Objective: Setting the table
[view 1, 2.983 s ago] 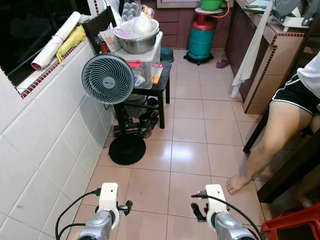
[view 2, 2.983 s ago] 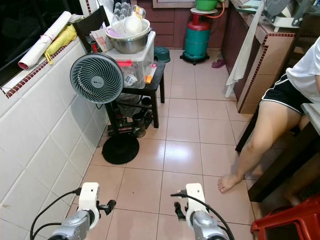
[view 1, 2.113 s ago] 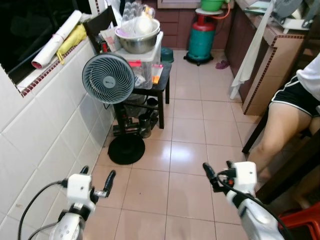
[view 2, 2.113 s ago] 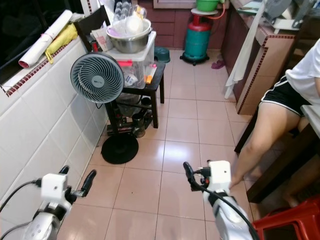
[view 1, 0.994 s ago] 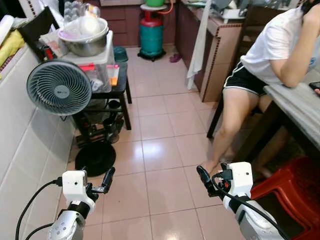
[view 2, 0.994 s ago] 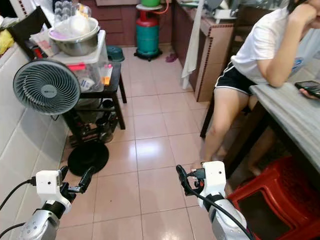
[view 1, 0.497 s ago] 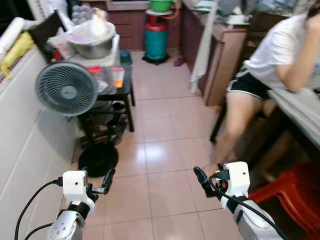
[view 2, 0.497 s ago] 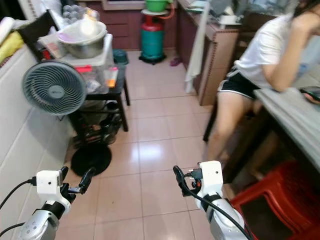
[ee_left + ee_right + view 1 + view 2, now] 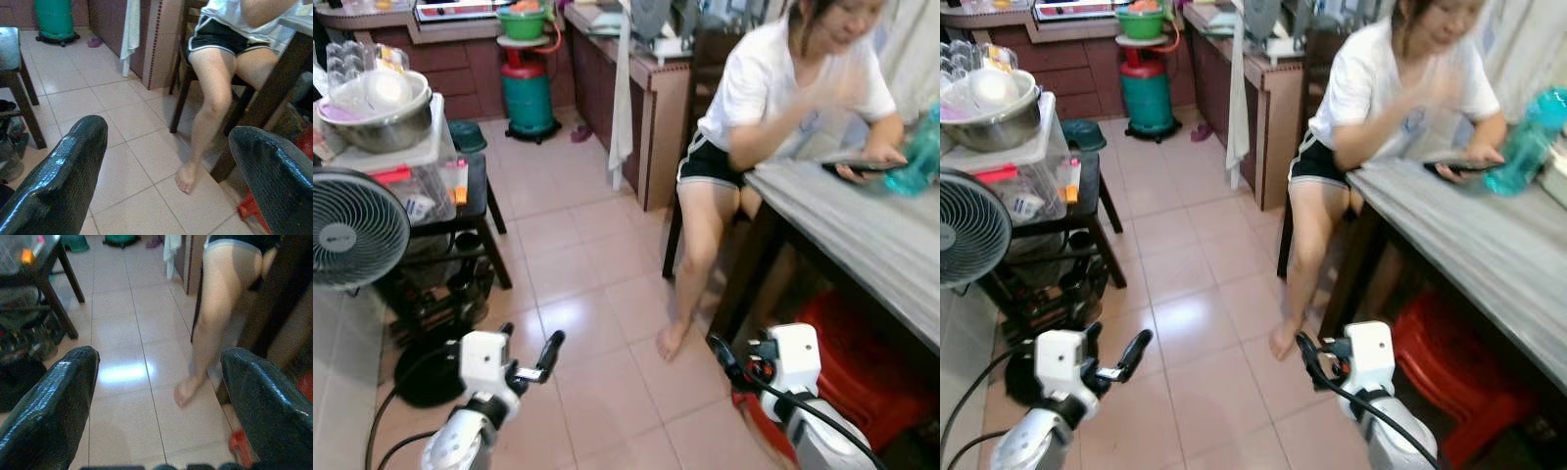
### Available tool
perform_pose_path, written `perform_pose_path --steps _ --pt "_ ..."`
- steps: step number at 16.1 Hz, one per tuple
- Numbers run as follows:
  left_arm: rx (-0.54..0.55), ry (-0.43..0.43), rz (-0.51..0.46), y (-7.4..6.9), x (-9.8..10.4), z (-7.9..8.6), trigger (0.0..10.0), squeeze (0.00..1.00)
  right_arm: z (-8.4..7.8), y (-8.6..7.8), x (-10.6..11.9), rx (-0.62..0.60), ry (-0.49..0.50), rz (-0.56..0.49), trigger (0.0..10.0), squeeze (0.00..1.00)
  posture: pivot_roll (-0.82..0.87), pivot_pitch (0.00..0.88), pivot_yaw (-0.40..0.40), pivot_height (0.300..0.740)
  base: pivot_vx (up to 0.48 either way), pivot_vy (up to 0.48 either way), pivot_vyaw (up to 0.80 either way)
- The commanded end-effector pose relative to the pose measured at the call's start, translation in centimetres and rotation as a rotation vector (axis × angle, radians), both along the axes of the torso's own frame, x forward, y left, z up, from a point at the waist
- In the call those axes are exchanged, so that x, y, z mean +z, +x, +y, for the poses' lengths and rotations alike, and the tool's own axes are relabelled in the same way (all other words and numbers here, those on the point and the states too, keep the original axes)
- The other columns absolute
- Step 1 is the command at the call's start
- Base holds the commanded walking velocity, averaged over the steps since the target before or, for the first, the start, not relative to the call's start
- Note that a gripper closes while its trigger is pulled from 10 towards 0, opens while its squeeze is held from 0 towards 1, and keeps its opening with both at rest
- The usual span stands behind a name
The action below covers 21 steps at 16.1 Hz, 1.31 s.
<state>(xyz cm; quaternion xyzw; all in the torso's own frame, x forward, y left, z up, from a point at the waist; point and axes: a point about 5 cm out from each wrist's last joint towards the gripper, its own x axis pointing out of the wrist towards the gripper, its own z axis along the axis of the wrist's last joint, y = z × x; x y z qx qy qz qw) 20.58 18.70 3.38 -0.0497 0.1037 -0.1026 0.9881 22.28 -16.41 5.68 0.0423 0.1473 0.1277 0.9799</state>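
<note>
A: So, head views first — what's in them?

B: Right side of the frame, a grey table [image 9: 1489, 245] running from mid right to lower right, with a person [image 9: 1371, 108] seated at its far end holding a phone [image 9: 1454, 166]. A teal bottle [image 9: 1518, 142] stands at the upper right edge. Under the table, lower right, a red stool [image 9: 1449, 377].

A: And the arms?

B: Both low in the frame over bare floor [image 9: 1195, 294]. Left gripper [image 9: 551, 352] at lower left, right gripper [image 9: 722, 358] at lower right — neither carries anything. At far left, a fan [image 9: 352, 227] and a stand [image 9: 470, 196] with a steel bowl [image 9: 377, 108] on a box.

A: Left wrist view?

B: Its fingers [image 9: 63, 181] stand wide apart, empty, framing the person's leg and a dark table leg.

A: Right wrist?

B: Same — fingers [image 9: 54, 401] spread wide with nothing between, tiles and the leg beyond.

A: How should this step go, then?

B: I'd judge it an approach to the table. Best to close in slowly, keep clear of the person's foot and the stool, and raise the arms only once squarely at the table edge.
</note>
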Motion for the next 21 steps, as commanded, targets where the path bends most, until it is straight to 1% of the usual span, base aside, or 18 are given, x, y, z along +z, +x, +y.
perform_pose_path --steps 1,2,4,5,6,8,9,10,11,12,13,14,15,16,17,18,19,21 --pt "0.000 0.003 0.002 0.3 0.1 0.1 10.0 0.00 -0.1 -0.1 0.2 0.000 -0.004 -0.004 10.0 0.00 0.01 0.000 0.017 0.740 0.292 0.000 -0.80" --pt "0.036 0.000 0.030 0.4 -0.1 0.2 10.0 0.00 -0.1 -0.2 0.2 -0.003 -0.002 -0.002 10.0 0.00 0.01 0.000 0.021 0.740 0.000 0.000 -0.80" --pt "0.061 -0.001 0.061 0.4 -0.3 0.3 10.0 0.00 -0.3 -0.2 0.3 -0.008 0.000 0.000 10.0 0.00 0.02 0.000 0.034 0.740 0.000 0.000 -0.80" --pt "0.063 0.033 0.056 0.4 0.1 0.4 10.0 0.00 -0.6 -0.3 0.3 -0.022 0.004 0.001 10.0 0.00 0.00 0.000 0.064 0.740 0.000 0.000 -0.80" --pt "0.062 0.048 0.054 0.3 0.3 0.6 10.0 0.00 -0.6 -0.4 0.4 -0.043 0.009 0.004 10.0 0.00 0.00 0.000 0.064 0.740 0.000 0.000 -0.80" --pt "0.044 0.035 0.048 0.6 0.7 0.5 10.0 0.00 -0.5 -0.4 0.5 -0.073 0.031 0.005 10.0 0.00 -0.01 0.000 0.062 0.740 0.000 0.000 -0.80" --pt "0.028 0.042 0.044 0.8 0.9 0.4 10.0 0.00 -0.5 -0.4 0.5 -0.093 0.030 0.002 10.0 0.00 -0.01 0.000 0.057 0.740 0.000 0.000 -0.80" --pt "0.014 0.050 0.027 1.6 1.6 0.4 10.0 0.00 -0.1 -0.1 0.8 -0.124 0.027 -0.012 10.0 0.00 -0.02 0.000 0.051 0.740 0.000 0.000 0.00" --pt "0.011 0.053 0.021 1.9 1.8 0.4 10.0 0.00 0.2 0.1 1.0 -0.130 0.019 -0.017 10.0 0.00 -0.02 0.000 0.050 0.740 0.000 0.000 0.00" --pt "0.009 0.061 0.018 2.2 1.9 0.2 10.0 0.00 0.3 0.2 0.6 -0.146 -0.056 -0.015 10.0 0.00 0.00 0.000 0.052 0.740 0.000 0.000 0.00" --pt "0.037 0.052 0.008 2.5 2.5 0.2 10.0 0.00 0.8 0.3 0.4 -0.136 0.014 0.000 10.0 0.00 0.02 0.000 0.056 0.740 0.000 0.000 0.00" --pt "0.050 0.052 0.002 2.6 2.9 0.3 10.0 0.00 1.3 0.3 0.3 -0.116 0.045 0.011 10.0 0.00 0.02 0.000 0.051 0.740 0.000 0.000 0.00" --pt "0.060 0.060 0.006 2.3 2.9 0.5 10.0 0.00 1.4 0.6 0.7 -0.139 0.099 0.012 10.0 0.00 0.03 0.000 0.046 0.740 -0.266 0.000 0.00" --pt "0.070 0.063 0.013 2.1 2.7 0.7 10.0 0.00 1.5 0.9 0.9 -0.129 0.068 -0.011 10.0 0.00 0.03 0.000 0.049 0.740 -0.285 0.000 0.00" --pt "0.092 0.056 0.022 1.8 2.6 0.7 10.0 0.00 1.3 1.0 0.8 -0.141 0.064 -0.005 10.0 0.00 0.03 0.000 0.052 0.740 -0.296 0.000 0.00" --pt "0.072 0.056 0.021 1.8 2.7 0.2 10.0 0.00 1.2 1.4 1.3 -0.155 0.076 -0.029 10.0 0.00 0.03 0.000 0.060 0.740 -0.311 0.000 0.00" --pt "0.059 0.060 0.022 1.9 2.6 -0.1 10.0 0.00 1.2 1.6 1.4 -0.164 0.082 -0.036 10.0 0.00 0.03 0.000 0.059 0.740 -0.319 0.000 0.00" --pt "0.041 0.052 0.010 2.5 3.1 -0.6 10.0 0.00 1.2 1.9 1.5 -0.200 0.094 -0.034 10.0 0.00 0.03 0.000 0.054 0.740 -0.334 0.000 0.00"
